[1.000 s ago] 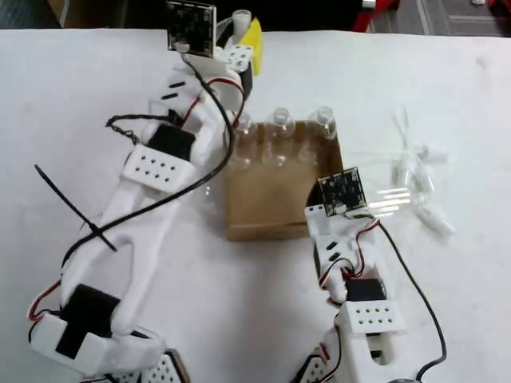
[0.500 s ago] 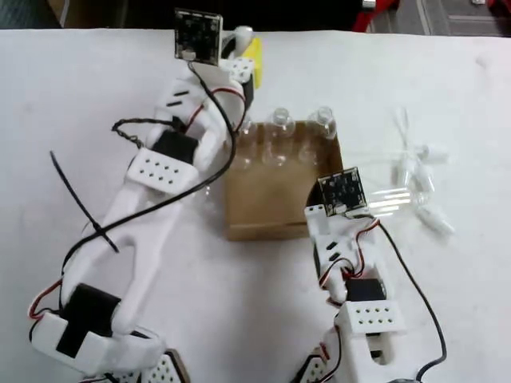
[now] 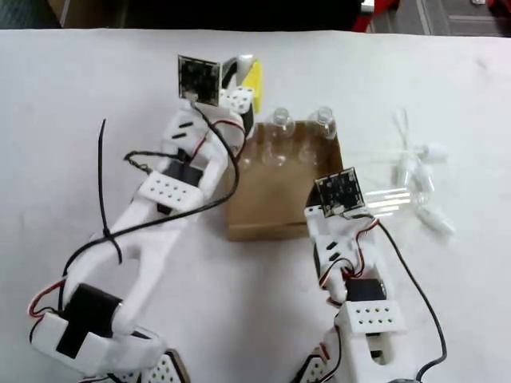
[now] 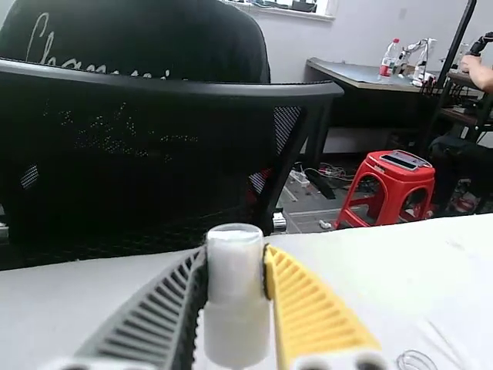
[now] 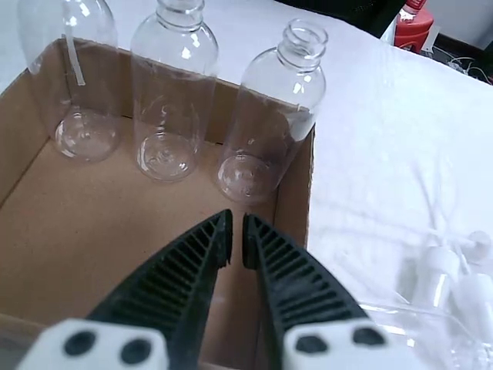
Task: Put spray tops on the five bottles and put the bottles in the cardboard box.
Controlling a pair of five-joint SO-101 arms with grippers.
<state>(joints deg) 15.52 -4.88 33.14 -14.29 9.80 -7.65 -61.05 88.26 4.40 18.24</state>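
Spray top (image 4: 235, 316) pinched in left gripper (image 4: 236, 258): hold it plumb, centre over open-necked bottle (image 5: 271, 123) in cardboard box (image 5: 108, 231). Right gripper (image 5: 236, 231) pressed together, empty; it hangs idle over the box.

Three clear bottles (image 5: 171, 92) stand upright inside the cardboard box (image 5: 100, 231); spray tops (image 3: 432, 214) lie near it.

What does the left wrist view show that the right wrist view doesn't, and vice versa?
Left wrist view: the left gripper, its fingers clamping a white spray top, with a black chair and a red stool behind. Right wrist view: the right gripper, holding nothing, at the cardboard box with three clear bottles inside, and loose spray tops beside it. Both: the white table.
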